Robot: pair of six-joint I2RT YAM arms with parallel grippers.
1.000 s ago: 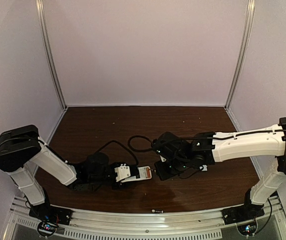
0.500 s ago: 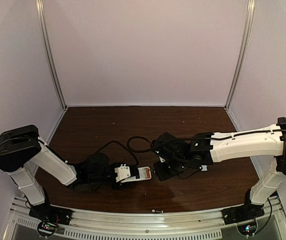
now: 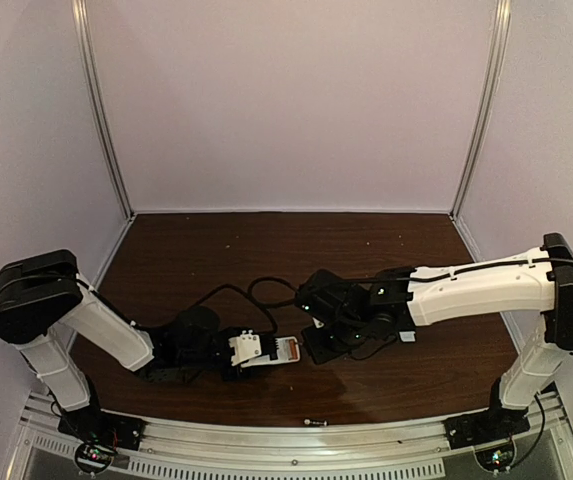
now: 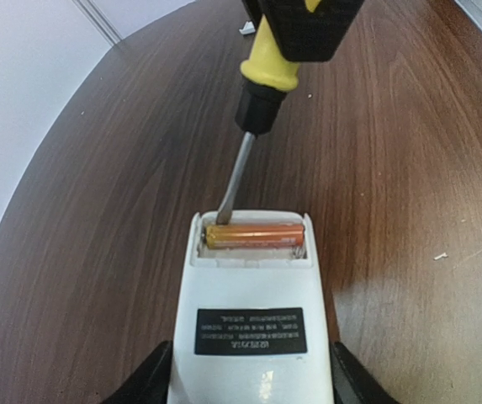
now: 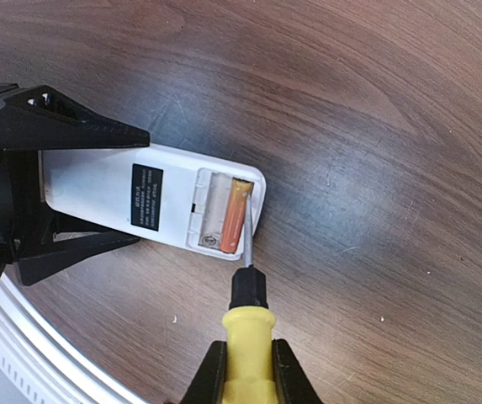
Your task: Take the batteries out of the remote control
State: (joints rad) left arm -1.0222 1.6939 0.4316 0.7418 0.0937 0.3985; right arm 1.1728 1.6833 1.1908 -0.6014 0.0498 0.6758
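The white remote control (image 4: 249, 303) lies back-up on the dark table, my left gripper (image 4: 251, 379) shut on its sides. Its end compartment is uncovered. One orange battery (image 4: 253, 235) lies across the outer slot, and the slot beside it (image 5: 211, 206) is empty. My right gripper (image 5: 247, 370) is shut on the yellow handle of a screwdriver (image 5: 247, 332). The metal shaft (image 4: 236, 177) reaches into the compartment, and its tip sits at one end of the battery (image 5: 236, 215). From above, the remote (image 3: 278, 349) lies between the left gripper (image 3: 251, 352) and the right gripper (image 3: 324, 340).
A small white cover piece (image 3: 407, 337) lies on the table under the right forearm. Black cable (image 3: 266, 290) loops behind the two wrists. A tiny screw (image 3: 308, 422) rests on the front metal rail. Pale walls enclose the table on three sides.
The right arm has shifted a little left toward the remote, carrying the screwdriver with it. The left arm and the remote have stayed still.
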